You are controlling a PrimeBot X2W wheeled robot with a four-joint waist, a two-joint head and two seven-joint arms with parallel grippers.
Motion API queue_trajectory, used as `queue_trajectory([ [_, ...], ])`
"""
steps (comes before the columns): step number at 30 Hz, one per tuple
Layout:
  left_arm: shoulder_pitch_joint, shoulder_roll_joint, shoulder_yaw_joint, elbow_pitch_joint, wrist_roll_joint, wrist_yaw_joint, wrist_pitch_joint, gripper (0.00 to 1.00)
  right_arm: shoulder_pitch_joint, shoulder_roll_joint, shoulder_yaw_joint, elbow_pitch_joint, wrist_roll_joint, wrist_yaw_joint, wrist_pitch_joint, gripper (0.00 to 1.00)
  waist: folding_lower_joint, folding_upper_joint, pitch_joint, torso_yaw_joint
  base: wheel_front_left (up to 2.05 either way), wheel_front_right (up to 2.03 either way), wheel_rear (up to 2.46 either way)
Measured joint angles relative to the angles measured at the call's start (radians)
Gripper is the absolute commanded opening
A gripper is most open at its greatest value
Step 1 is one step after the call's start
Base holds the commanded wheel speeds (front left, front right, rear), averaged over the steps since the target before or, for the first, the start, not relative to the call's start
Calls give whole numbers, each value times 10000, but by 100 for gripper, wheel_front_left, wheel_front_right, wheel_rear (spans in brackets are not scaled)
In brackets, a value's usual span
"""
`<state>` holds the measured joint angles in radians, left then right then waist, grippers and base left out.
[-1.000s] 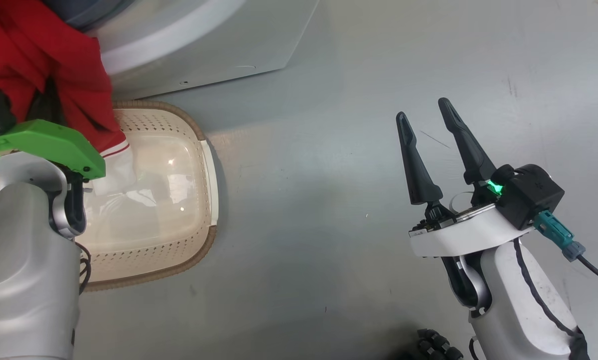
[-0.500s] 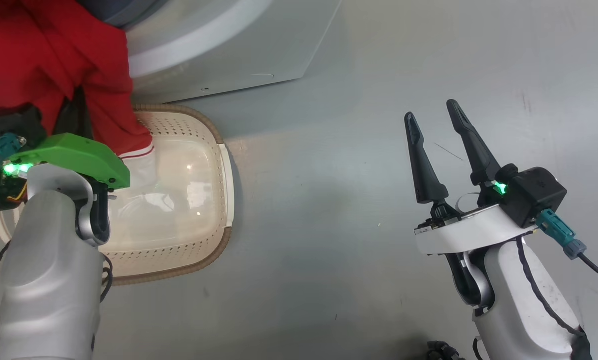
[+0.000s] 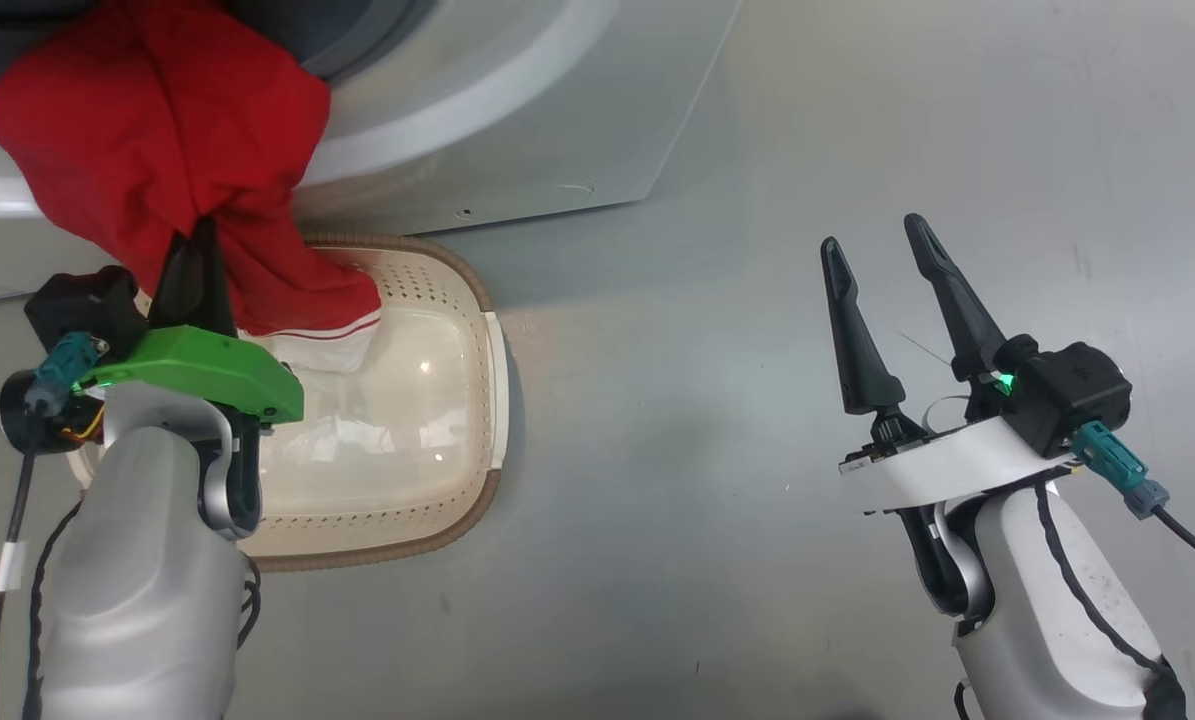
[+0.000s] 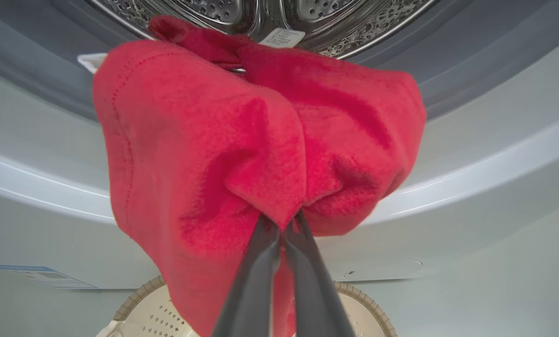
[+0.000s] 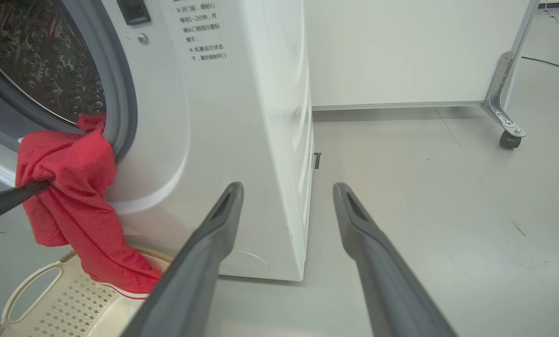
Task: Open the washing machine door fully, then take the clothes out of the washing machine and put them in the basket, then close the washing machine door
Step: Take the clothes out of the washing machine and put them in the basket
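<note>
A bright red garment of the clothes (image 3: 157,140) hangs out of the washing machine (image 3: 517,130) port, its white-trimmed end drooping into the cream basket (image 3: 477,300) below. My left gripper (image 3: 197,240) is shut on a bunched fold of it. In the left wrist view the two fingers (image 4: 284,229) pinch the clothes (image 4: 204,140) in front of the steel drum (image 4: 260,11). Off to the right, my right gripper (image 3: 871,233) hangs open above bare floor. The right wrist view shows that gripper (image 5: 287,187) beside the machine (image 5: 223,117), the clothes (image 5: 73,187) and the basket (image 5: 50,290). The washing machine door is out of view.
The basket rim (image 4: 359,295) sits tight against the machine's base. A blue sticker (image 4: 40,276) marks the front panel. A white partition on a castor frame (image 5: 508,135) stands behind the machine. Grey floor (image 3: 707,450) spreads to the right.
The head camera has shifted. My left gripper has drawn back from the port with the red garment, which now hangs further out over the basket. The right gripper stays open in place.
</note>
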<state>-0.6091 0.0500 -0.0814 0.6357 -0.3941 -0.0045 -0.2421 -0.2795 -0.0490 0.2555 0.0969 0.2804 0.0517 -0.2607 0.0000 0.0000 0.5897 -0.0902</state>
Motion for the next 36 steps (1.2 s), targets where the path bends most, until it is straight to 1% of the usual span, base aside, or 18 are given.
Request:
queue_trajectory([
  [11,587,-102,-253,-1473,184,-25,-77,0,281,-4,-186,291,-257,86,0,100,0,0,-807,456,0,0,0],
  [17,774,-119,-228,-2872,573,-25,-98,0,456,-4,-186,349,-265,92,0,100,0,0,-1233,644,0,0,0],
  [21,1158,-128,-242,-3513,711,-23,-100,0,500,-4,-186,399,-265,176,0,100,0,0,-1491,744,0,0,0],
  [29,2275,-130,-510,-4213,918,-4,-100,0,808,-2,-140,493,-265,192,0,100,0,0,-1960,829,0,0,0],
  [36,3247,-127,-784,-4351,982,84,-100,0,891,-2,-105,500,-267,261,0,100,0,0,-2125,850,0,0,0],
])
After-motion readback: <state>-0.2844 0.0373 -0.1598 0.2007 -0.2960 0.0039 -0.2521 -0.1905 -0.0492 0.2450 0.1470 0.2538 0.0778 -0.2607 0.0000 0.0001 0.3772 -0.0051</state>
